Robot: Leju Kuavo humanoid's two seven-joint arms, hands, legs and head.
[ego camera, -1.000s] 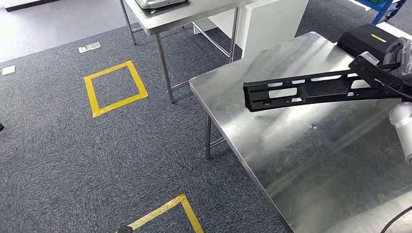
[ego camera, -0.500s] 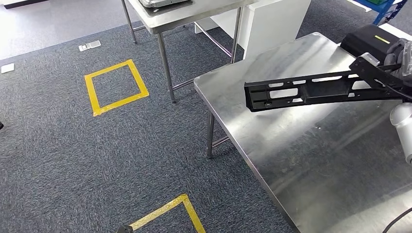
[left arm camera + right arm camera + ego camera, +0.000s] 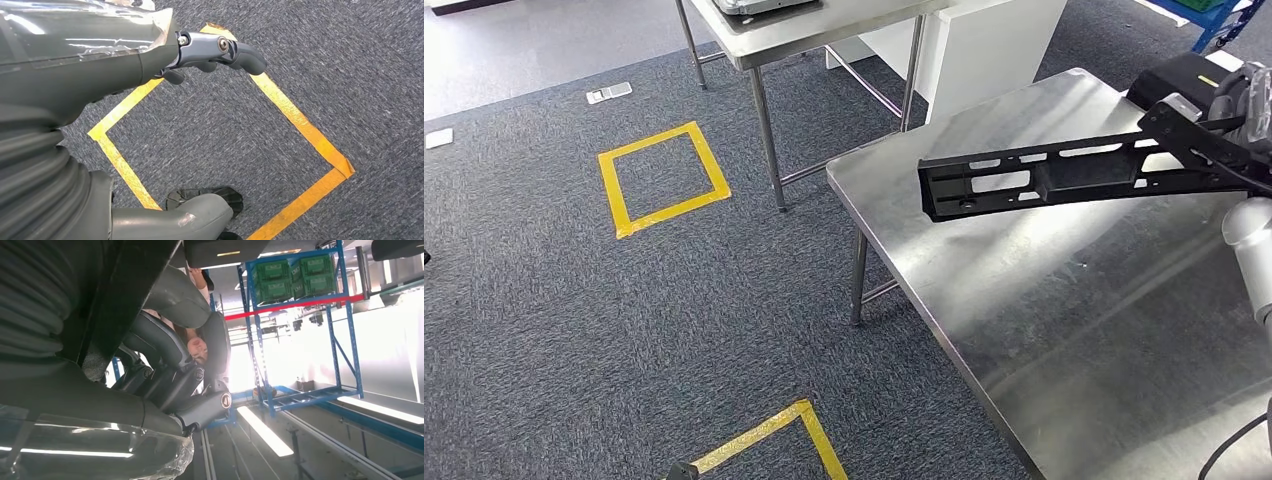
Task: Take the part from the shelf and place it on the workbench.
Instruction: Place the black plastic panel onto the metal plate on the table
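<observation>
The part (image 3: 1064,175) is a long black slotted bar. My right hand (image 3: 1246,115) grips it by one end at the right edge of the head view. It hangs roughly level above the steel workbench (image 3: 1074,330), its free end near the bench's left edge, not touching the top. In the right wrist view the dark fingers (image 3: 175,375) wrap the black part (image 3: 125,290). My left hand (image 3: 150,55) hangs over the carpet, holding nothing, with thumb and fingers apart.
A black box (image 3: 1184,75) sits at the workbench's far corner. A second steel table (image 3: 824,25) and a white cabinet (image 3: 984,40) stand behind. Yellow tape squares (image 3: 662,180) mark the carpet. A blue rack (image 3: 300,330) carries green crates.
The part has risen a little and its free end has shifted slightly left. The whole scene has slid a bit to the right, so the camera moved.
</observation>
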